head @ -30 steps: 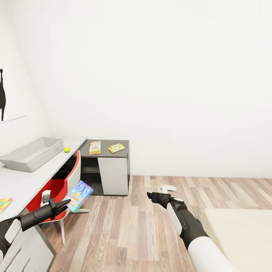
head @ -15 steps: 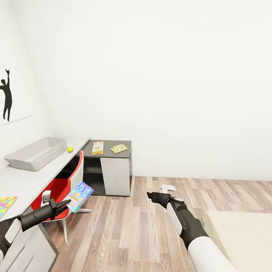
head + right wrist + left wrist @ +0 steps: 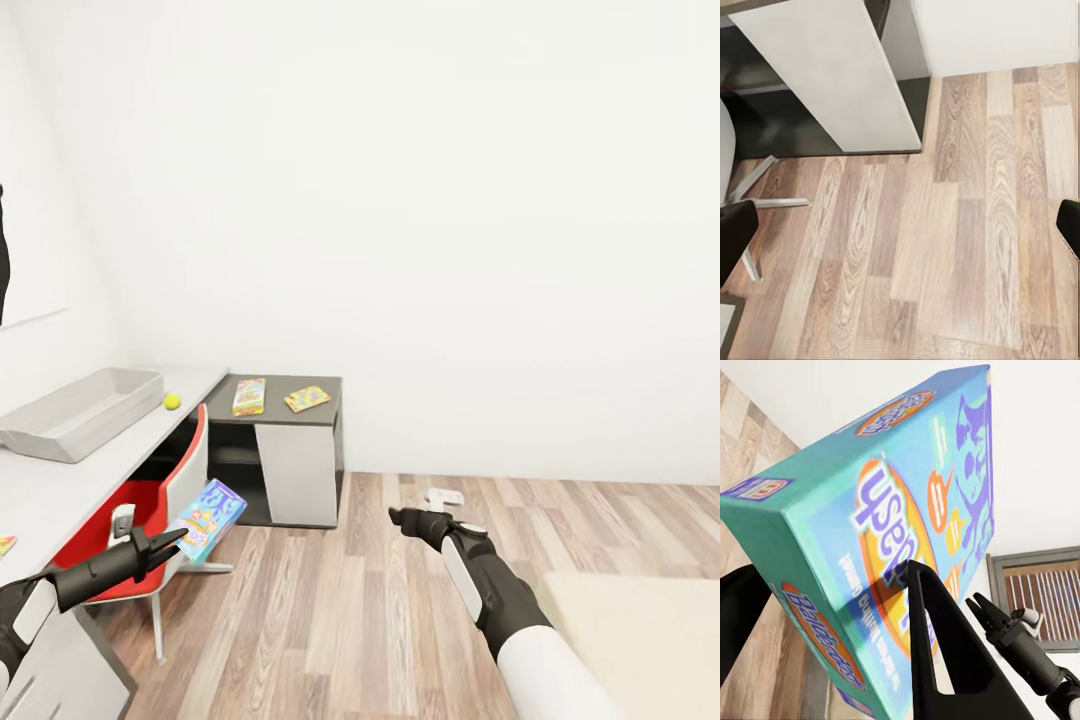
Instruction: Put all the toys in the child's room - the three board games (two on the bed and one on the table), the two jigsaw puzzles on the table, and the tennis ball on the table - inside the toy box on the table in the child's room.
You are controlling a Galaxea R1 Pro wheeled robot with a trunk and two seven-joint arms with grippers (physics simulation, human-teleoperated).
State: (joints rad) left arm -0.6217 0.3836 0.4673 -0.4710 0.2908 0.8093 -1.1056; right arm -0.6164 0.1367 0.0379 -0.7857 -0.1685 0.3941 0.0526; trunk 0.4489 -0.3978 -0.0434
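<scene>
Blue cartoon board game [image 3: 206,519] pinched between the fingers of the left end effector [image 3: 172,540], held tilted in the air in front of the red chair [image 3: 150,510], beside the long pale surface [image 3: 60,490]. In the left wrist view, box [image 3: 881,547] clamped on both flat faces by the dark fingers [image 3: 945,660]. Right end effector [image 3: 400,519] empty over the wood floor [image 3: 330,620], fingers spread wide apart at the edges of the right wrist view.

On the surface: grey toy box [image 3: 75,413], with the tennis ball [image 3: 172,401] just beside its far end; sliver of a jigsaw puzzle [image 3: 5,545] at the view's left edge. On the dark cabinet [image 3: 280,445]: a second board game [image 3: 249,396] and another puzzle [image 3: 307,399], near each other. Corner of the bed [image 3: 640,640] low at right.

Compared with half a second ago: whole view swung rightward, so less of the near puzzle and the wall silhouette [image 3: 3,270] visible; arms and grip unchanged.
</scene>
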